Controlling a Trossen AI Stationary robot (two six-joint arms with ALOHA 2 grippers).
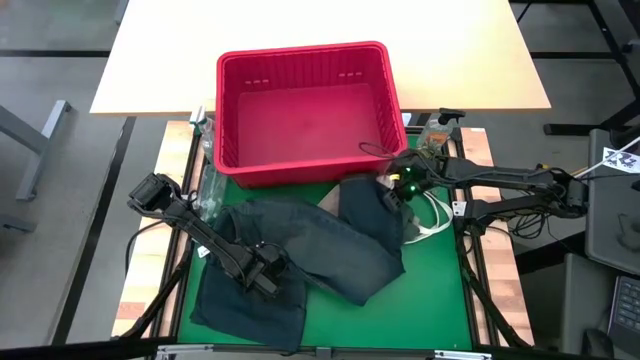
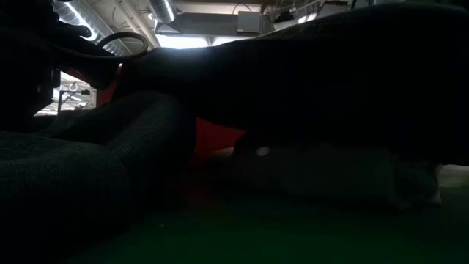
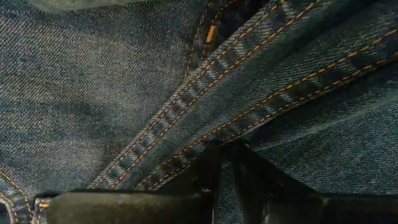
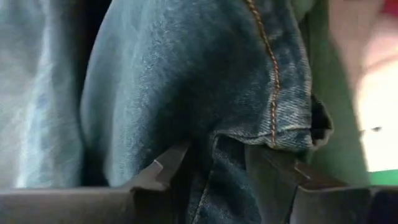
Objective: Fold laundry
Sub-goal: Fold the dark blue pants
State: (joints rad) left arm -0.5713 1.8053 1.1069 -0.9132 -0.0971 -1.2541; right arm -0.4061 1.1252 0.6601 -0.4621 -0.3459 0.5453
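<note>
Jeans [image 1: 300, 255]: dark blue denim, spread flat and crumpled on the green worktop [image 1: 430, 290], from about 7 o'clock up to 2 o'clock in the high view; one end near the basket, the other end hanging close to the front edge at 7 o'clock.
Left hand [image 1: 268, 281]: down on the jeans at about 7 o'clock of the worktop; fingers [image 3: 208, 168] squeezed close together on a thick seam with orange stitching [image 3: 249, 81]; gripping the jeans.
Right hand [image 1: 398, 190]: at about 2 o'clock of the worktop, right by the basket's front corner; fingers [image 4: 165, 168] on each side of a fold of denim [image 4: 205, 93] near a stitched hem; open, not gripping the jeans.
Basket [image 1: 305, 65]: red, slatted plastic, at 12 o'clock, behind the jeans; partly on the green worktop, partly on the pale board behind it.
Bottles: one clear plastic bottle [image 1: 208, 160] lying just beside the basket at about 10 o'clock; a pump bottle [image 1: 436, 128] standing at about 1 o'clock, just beside the basket's other side.
White piece [image 1: 432, 218]: small, pale, on the green worktop at 3 o'clock, touching the jeans' edge by the right hand.
Low view: mostly dark cloth [image 2: 88, 183] close up; a bit of red basket [image 2: 216, 139] behind it; hands hard to make out there.
</note>
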